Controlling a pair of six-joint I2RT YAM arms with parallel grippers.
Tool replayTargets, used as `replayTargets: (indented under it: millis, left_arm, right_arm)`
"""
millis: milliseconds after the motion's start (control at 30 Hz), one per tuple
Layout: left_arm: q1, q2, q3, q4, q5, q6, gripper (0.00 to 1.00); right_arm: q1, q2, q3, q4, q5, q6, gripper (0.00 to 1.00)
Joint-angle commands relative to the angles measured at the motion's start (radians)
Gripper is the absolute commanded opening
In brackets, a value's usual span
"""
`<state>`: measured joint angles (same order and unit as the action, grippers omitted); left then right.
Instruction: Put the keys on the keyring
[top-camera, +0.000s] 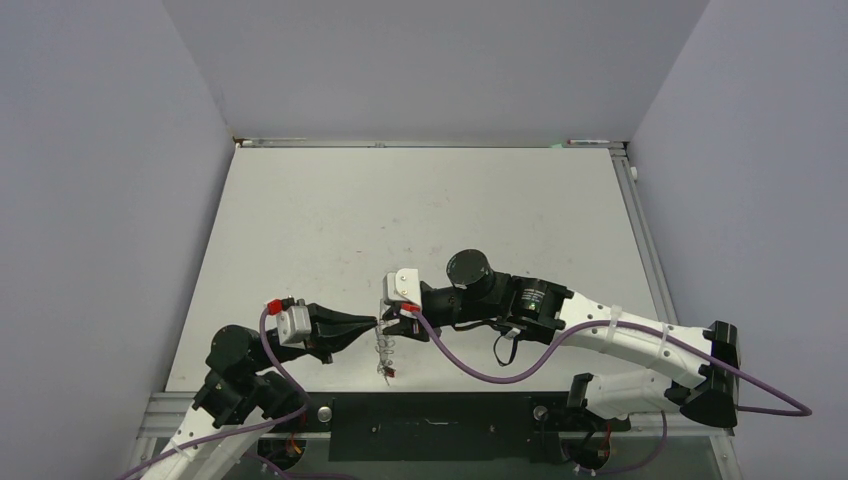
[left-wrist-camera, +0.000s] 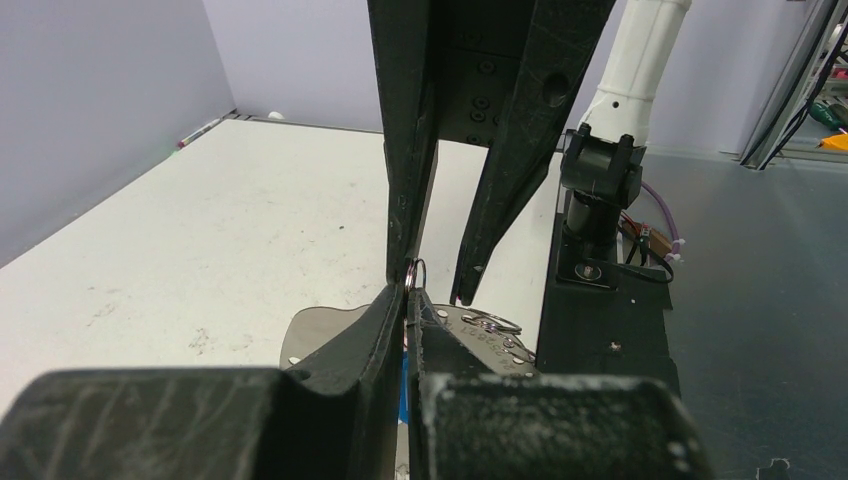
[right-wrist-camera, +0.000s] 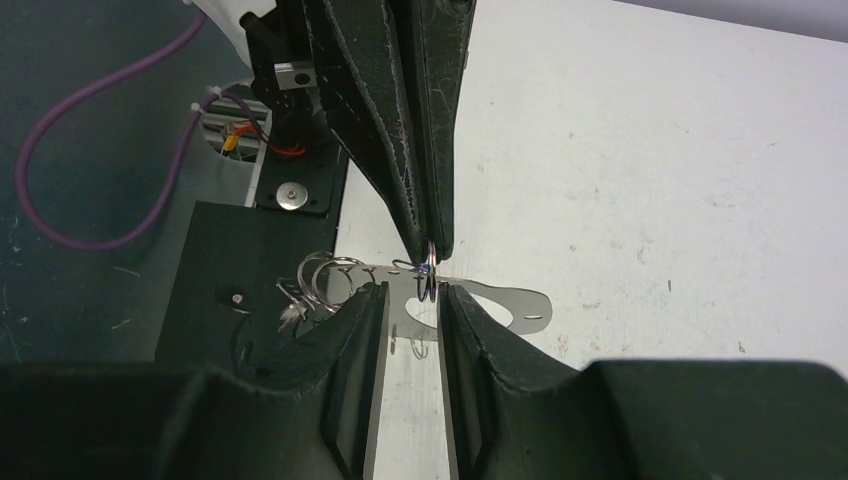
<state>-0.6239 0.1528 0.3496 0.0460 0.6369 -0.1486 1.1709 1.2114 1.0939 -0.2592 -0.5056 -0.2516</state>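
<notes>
The keyring plate (right-wrist-camera: 510, 305) is flat and grey with a wide hole, and small wire split rings (right-wrist-camera: 330, 280) sit along its edge. In the top view it shows edge-on (top-camera: 383, 348) between the two grippers. My left gripper (left-wrist-camera: 412, 290) is shut on one split ring (left-wrist-camera: 416, 271) at the plate's edge; it also shows in the top view (top-camera: 372, 323). My right gripper (right-wrist-camera: 412, 300) is open, its jaws either side of that same ring and the plate edge. A sliver of blue tag (left-wrist-camera: 404, 375) shows between the left fingers. A red bit (top-camera: 389, 372) hangs at the plate's low end. The dark-headed key is not discernible.
The white table (top-camera: 420, 220) stretches behind the grippers. A black mounting plate (top-camera: 430, 412) lies along the near edge right under the keyring. The right arm's purple cable (top-camera: 480, 372) loops beside it. Grey walls close in both sides.
</notes>
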Motion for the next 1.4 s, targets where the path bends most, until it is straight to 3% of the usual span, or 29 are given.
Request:
replayTargets:
  millis: [0,267,700,833,1000,1100,1133,1200,1367]
  left_arm:
    - [0.003,0.007,0.046,0.041,0.006,0.005,0.00]
    - [0.003,0.004,0.043,0.044,0.007,0.003,0.00]
    - [0.003,-0.004,0.042,0.046,0.001,0.003,0.00]
    - [0.003,-0.005,0.042,0.045,0.000,0.003,0.00]
    - [0.003,-0.011,0.037,0.050,-0.014,-0.005,0.01]
    - [0.003,-0.023,0.031,0.061,-0.022,-0.011,0.41]
    - [0.004,-0.029,0.029,0.062,-0.025,-0.011,0.49]
    - [0.005,-0.039,0.026,0.063,-0.037,-0.011,0.54]
    - [0.015,-0.050,0.028,0.058,-0.046,-0.012,0.54]
  right_arm:
    - [-0.008,-0.010,0.045,0.058,0.001,-0.012,0.25]
    - [-0.017,0.003,0.028,0.102,0.021,0.000,0.18]
    - [-0.019,0.028,0.031,0.109,0.007,0.003,0.19]
    - [-0.019,0.027,0.031,0.112,0.004,0.004,0.06]
    - [-0.019,0.019,0.044,0.102,0.018,-0.003,0.05]
    - [-0.020,0.018,0.087,0.052,0.037,-0.023,0.05]
    - [-0.020,0.016,0.099,0.037,0.041,-0.027,0.05]
    - [-0.019,0.010,0.119,0.013,0.046,-0.033,0.05]
    - [-0.019,-0.004,0.153,-0.012,0.060,-0.043,0.05]
